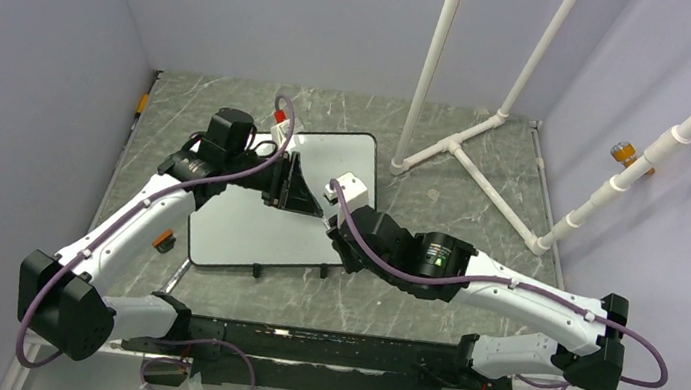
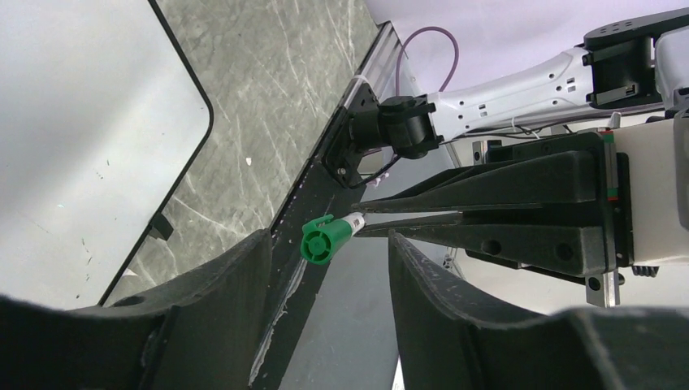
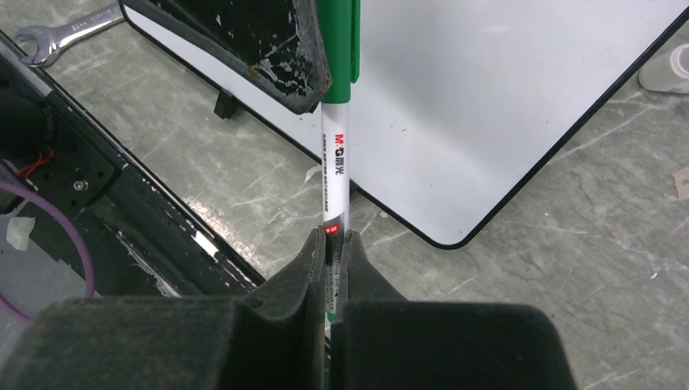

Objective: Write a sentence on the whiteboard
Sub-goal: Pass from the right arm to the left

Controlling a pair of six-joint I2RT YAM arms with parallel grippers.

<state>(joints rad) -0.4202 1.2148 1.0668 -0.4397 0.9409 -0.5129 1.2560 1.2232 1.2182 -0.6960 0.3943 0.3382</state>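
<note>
Cap point(image 2: 318, 241) sits btwn my half-open L fingers point(image 2: 236, 284); R fingers point(image 3: 313, 268) clamp marker point(image 3: 335, 162). Must close squarely, pull straight.

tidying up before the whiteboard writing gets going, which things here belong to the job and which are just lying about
Job: whiteboard; marker, clamped in the right gripper; its green cap, between the fingers of the open left gripper.
Lying about: wrench; white pipe frame.

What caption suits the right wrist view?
Right gripper holds a white marker above the whiteboard; left gripper at its green cap.
</note>
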